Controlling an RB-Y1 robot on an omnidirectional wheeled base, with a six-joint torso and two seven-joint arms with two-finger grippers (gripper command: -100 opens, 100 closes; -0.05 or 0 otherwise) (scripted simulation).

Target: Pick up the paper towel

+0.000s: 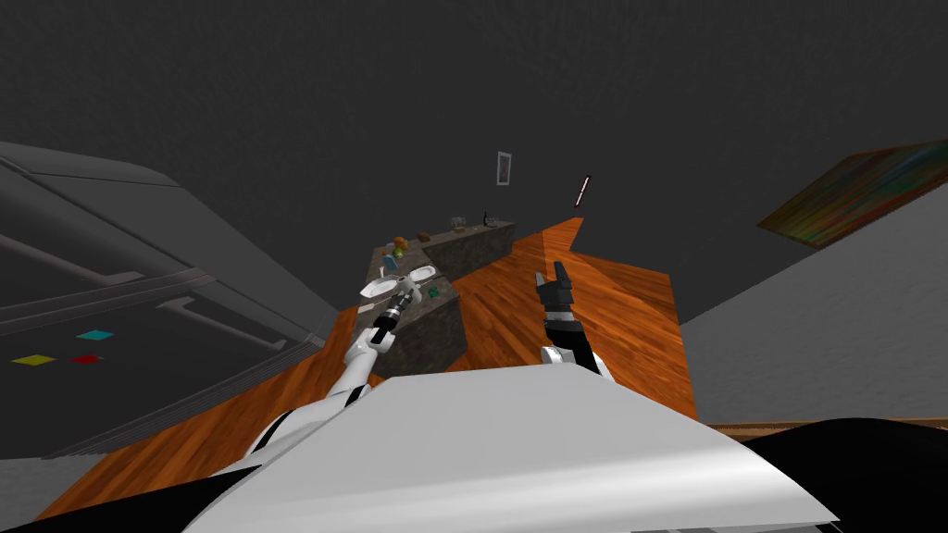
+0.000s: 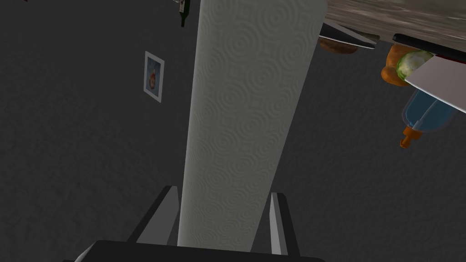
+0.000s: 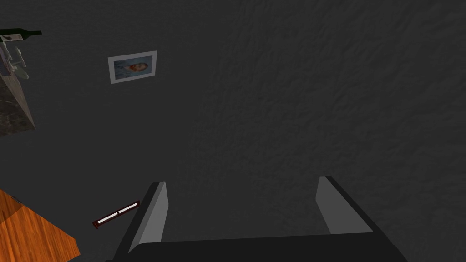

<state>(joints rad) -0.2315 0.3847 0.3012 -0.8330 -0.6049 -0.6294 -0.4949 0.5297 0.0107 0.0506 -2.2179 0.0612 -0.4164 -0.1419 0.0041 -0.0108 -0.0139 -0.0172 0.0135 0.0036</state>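
Note:
The paper towel (image 2: 245,118) is a tall white roll with an embossed swirl pattern, standing between the fingers of my left gripper (image 2: 224,193). Both fingers press its sides near one end, and the roll's far end runs out of the picture by the stone counter. In the head view my left gripper (image 1: 405,296) reaches over the near end of the counter (image 1: 435,328). My right gripper (image 1: 553,270) hangs over the wood floor to the right of the counter. Its fingers stand wide open in the right wrist view, with nothing between them (image 3: 241,182).
Two white dishes (image 1: 423,273) lie on the dark stone counter beside my left hand. A blue bottle (image 2: 425,116), an orange and green item (image 2: 407,63) and a brown bowl-like thing (image 2: 336,45) sit close to the roll. Orange wood floor (image 1: 602,315) lies to the right, dark cabinets (image 1: 139,305) to the left.

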